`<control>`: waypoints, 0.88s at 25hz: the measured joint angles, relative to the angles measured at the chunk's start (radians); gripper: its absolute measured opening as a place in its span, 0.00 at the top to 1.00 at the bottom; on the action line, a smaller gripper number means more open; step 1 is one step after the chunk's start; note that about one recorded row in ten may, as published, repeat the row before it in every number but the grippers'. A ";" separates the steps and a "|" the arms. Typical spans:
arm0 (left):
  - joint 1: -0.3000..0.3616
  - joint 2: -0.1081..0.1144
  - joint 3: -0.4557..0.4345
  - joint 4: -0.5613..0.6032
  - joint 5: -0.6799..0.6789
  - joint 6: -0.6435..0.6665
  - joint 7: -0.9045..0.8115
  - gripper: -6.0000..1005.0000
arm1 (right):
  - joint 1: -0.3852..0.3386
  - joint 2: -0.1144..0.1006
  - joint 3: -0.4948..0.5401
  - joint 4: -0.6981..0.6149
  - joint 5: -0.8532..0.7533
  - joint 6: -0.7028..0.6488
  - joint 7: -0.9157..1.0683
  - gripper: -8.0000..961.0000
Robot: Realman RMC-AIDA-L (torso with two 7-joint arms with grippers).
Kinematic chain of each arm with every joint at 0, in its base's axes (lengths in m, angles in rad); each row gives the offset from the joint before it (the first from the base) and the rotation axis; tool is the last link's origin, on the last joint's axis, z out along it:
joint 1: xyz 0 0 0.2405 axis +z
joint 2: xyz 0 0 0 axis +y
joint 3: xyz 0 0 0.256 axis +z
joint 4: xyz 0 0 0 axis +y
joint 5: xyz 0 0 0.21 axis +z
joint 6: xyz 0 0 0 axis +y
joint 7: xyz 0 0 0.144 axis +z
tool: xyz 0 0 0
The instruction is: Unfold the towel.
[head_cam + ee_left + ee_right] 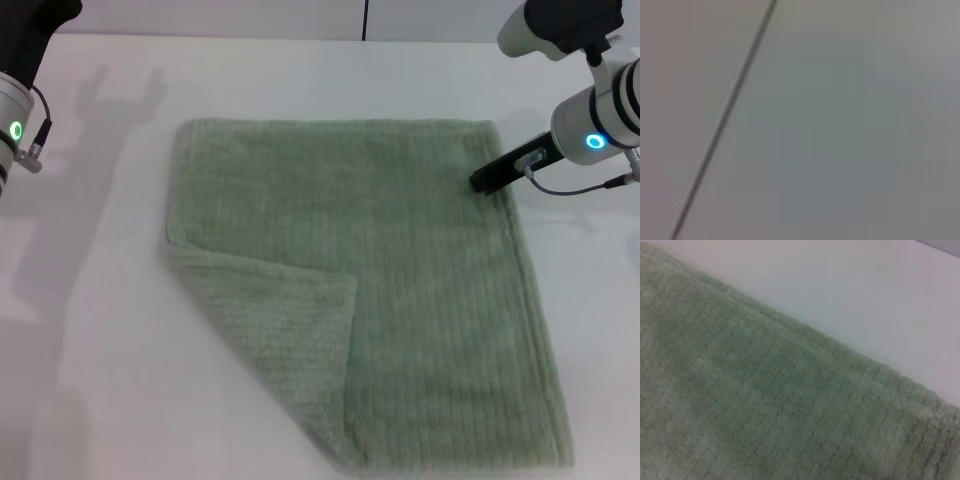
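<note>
Head view, towel (400, 290) spread on table (90, 300), near-left corner folded over, right pincer (483, 181) at its far-right edge, grip unclear.

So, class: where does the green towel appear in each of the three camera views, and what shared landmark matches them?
Head view: towel fills the centre, near-left corner folded over.
Left wrist view: not in it.
Right wrist view: towel fills most of the frame.
Shared landmark: the towel's edge against the white table, by the right gripper.

Sage-green ribbed terry towel (400, 300) lies flat on white table (100, 380), mostly spread out; near-left corner folded over diagonally onto its top, forming a triangular flap. Far edge straight.
</note>
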 joint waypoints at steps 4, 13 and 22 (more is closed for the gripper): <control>0.072 0.009 0.198 0.180 0.001 -0.047 -0.163 0.20 | 0.001 0.000 0.000 0.002 0.000 0.000 0.000 0.99; 0.172 0.070 0.398 0.496 0.193 -0.164 -0.567 0.17 | 0.002 0.001 0.000 0.004 -0.001 -0.003 0.000 0.99; 0.187 0.133 0.389 0.690 0.605 -0.153 -1.008 0.17 | 0.006 0.002 0.000 0.018 -0.001 -0.006 0.000 0.99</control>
